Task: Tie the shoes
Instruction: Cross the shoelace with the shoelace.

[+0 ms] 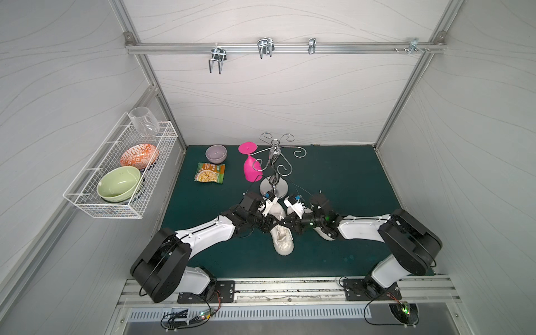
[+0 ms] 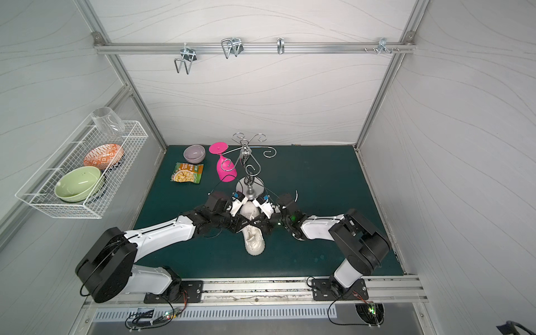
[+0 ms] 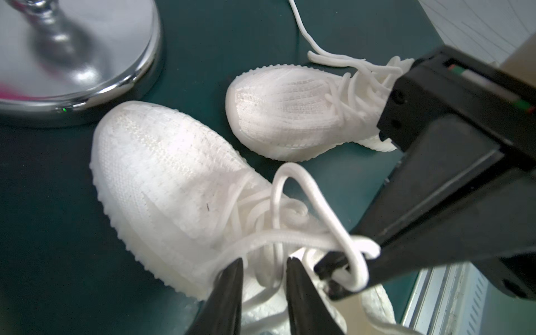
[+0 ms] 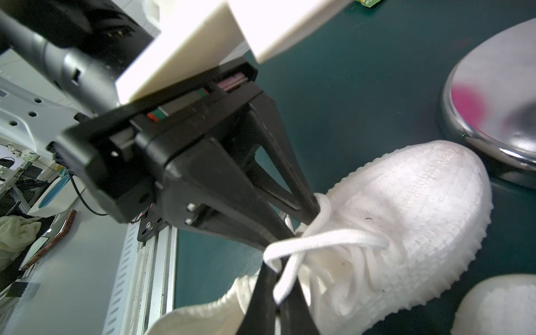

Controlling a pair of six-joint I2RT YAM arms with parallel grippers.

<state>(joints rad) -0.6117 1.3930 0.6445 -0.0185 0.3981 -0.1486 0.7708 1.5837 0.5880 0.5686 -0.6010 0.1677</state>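
Observation:
Two cream-white knit shoes lie on the green mat. The near shoe [image 3: 174, 179] lies at the middle of the mat in both top views [image 1: 282, 240] [image 2: 255, 240]. The second shoe [image 3: 290, 107] lies beside it, mostly under my right arm. Both grippers meet over the near shoe's lacing. My right gripper [image 4: 278, 269] is shut on a loop of its white lace [image 3: 356, 261]. My left gripper [image 3: 264, 261] hangs just above the lacing, jaws apart, with a lace strand [image 3: 293, 237] running across in front of the tips and nothing pinched.
The chrome stand's round base [image 1: 274, 187] sits right behind the shoes' toes. A pink glass [image 1: 251, 171] hangs from the stand. A snack packet [image 1: 209, 173] and a purple bowl [image 1: 216, 153] lie at the back left. A wire basket [image 1: 87, 203] with bowls hangs on the left wall.

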